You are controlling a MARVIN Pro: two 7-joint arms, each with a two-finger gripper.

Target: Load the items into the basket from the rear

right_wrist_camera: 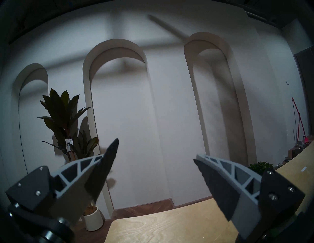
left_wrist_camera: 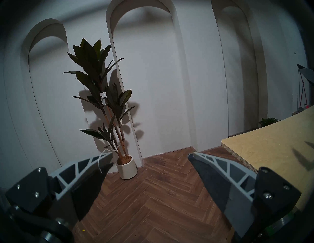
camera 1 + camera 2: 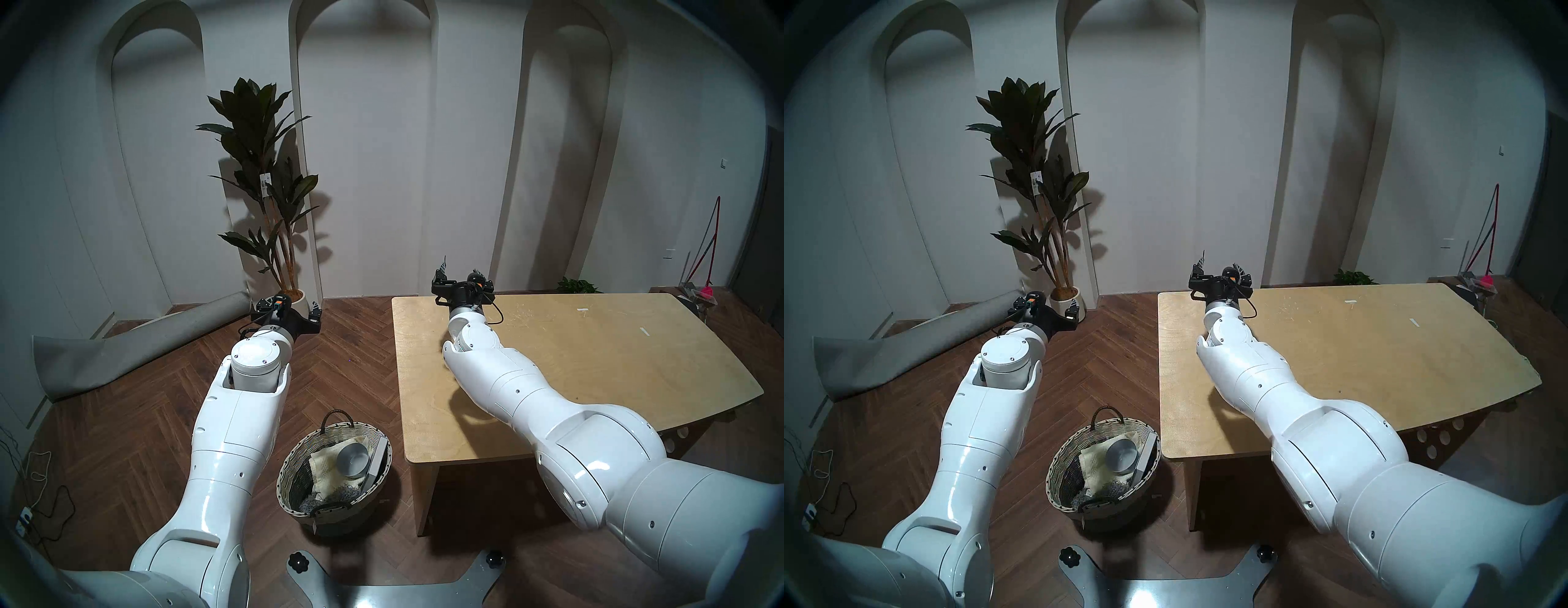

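Observation:
The round wicker basket (image 3: pixel 283 475) (image 3: pixel 1052 469) stands on the floor beside the table's near left corner. In it lie the cream-yellow towel (image 3: pixel 323 466) (image 3: pixel 1093 463) and the small round grey-white bowl (image 3: pixel 352 460) (image 3: pixel 1121 456), tipped on its side on the towel. The bread loaf is not in view. My left gripper (image 3: pixel 288 304) (image 3: pixel 1045 304) (image 2: pixel 150 155) is open and empty, held out over the floor far beyond the basket. My right gripper (image 3: pixel 460 269) (image 3: pixel 1221 262) (image 1: pixel 156 151) is open and empty above the table's far left corner.
A grey shaggy cloth (image 3: pixel 344 494) and a flat white box (image 3: pixel 378 460) also lie in the basket. The wooden table (image 3: pixel 594 361) is on the right. A potted plant (image 3: pixel 297 296) and a rolled grey rug (image 3: pixel 127 352) stand by the far wall. Cables (image 3: pixel 38 488) lie at left.

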